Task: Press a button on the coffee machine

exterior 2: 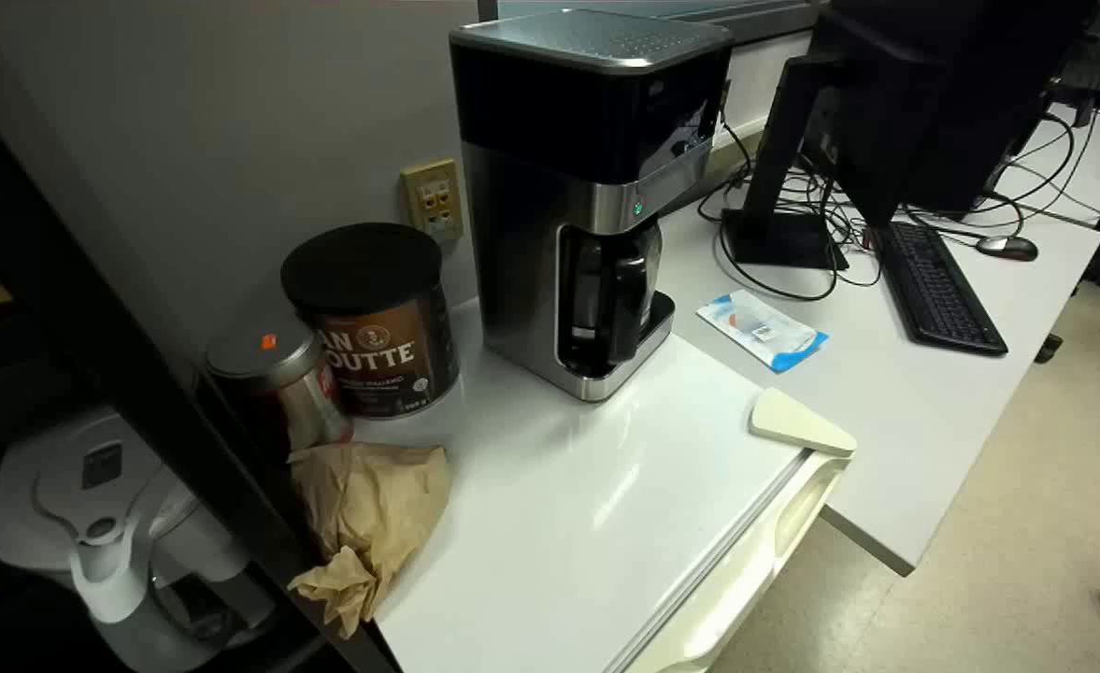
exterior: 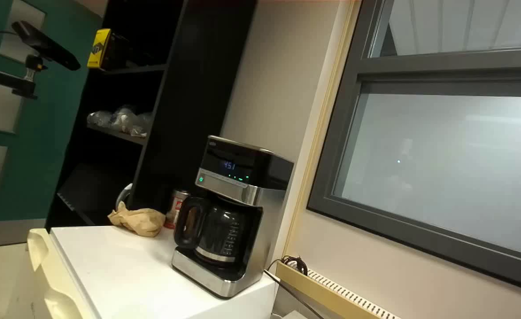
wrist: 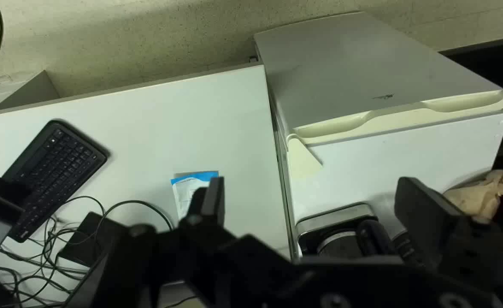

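Coffee machine: in an exterior view, the black and silver body is standing on a white-topped unit, near the wall.
Display: bluish digits are glowing on the machine's upper front, and a green power symbol is shining below them.
Glass carafe: it is sitting inside the machine, its black handle jutting outward.
Paper bag: it is lying crumpled near a tin.
Dark can: in an exterior view, it is standing black-lidded between that tin and the machine.
Desk: a packet and a keyboard are lying on it, beside the unit.
Gripper: in the wrist view, it is gaping wide, its fingers standing well apart; the machine is showing low between them, partly hidden.
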Motion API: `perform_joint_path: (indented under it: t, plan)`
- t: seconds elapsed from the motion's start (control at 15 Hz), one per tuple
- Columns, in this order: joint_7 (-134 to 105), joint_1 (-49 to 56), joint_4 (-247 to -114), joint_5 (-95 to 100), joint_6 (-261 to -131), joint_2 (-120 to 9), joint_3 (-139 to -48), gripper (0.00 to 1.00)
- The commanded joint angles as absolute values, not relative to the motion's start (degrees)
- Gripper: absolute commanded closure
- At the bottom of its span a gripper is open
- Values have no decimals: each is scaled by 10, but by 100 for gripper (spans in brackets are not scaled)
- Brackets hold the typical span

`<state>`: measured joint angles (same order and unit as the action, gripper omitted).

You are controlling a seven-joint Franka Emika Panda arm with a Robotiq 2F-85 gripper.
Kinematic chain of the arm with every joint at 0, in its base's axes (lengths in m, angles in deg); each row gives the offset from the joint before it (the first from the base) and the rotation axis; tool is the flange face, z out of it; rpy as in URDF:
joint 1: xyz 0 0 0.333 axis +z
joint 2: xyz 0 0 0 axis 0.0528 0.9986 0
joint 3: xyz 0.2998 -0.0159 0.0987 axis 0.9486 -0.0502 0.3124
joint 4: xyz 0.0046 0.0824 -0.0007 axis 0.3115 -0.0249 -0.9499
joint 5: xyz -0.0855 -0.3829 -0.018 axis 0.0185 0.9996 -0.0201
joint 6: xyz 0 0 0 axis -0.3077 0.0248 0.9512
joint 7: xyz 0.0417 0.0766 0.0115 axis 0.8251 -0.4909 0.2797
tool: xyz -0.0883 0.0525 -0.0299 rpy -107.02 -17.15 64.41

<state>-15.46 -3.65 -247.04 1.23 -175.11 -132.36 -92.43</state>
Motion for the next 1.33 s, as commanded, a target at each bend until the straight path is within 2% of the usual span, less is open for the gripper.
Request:
perform_joint_path:
  t: [0.0, 0.67, 0.93, 1.27]
  plan:
    - [-153, -38, -2469, 11, -1749, -1323, -923, 0]
    - [-151, -39, -2466, 16, -1756, -1306, -921, 0]
    - [-130, -40, -2455, 58, -1783, -1245, -913, 0]
    - [-121, -44, -2441, 132, -1880, -1138, -896, 0]
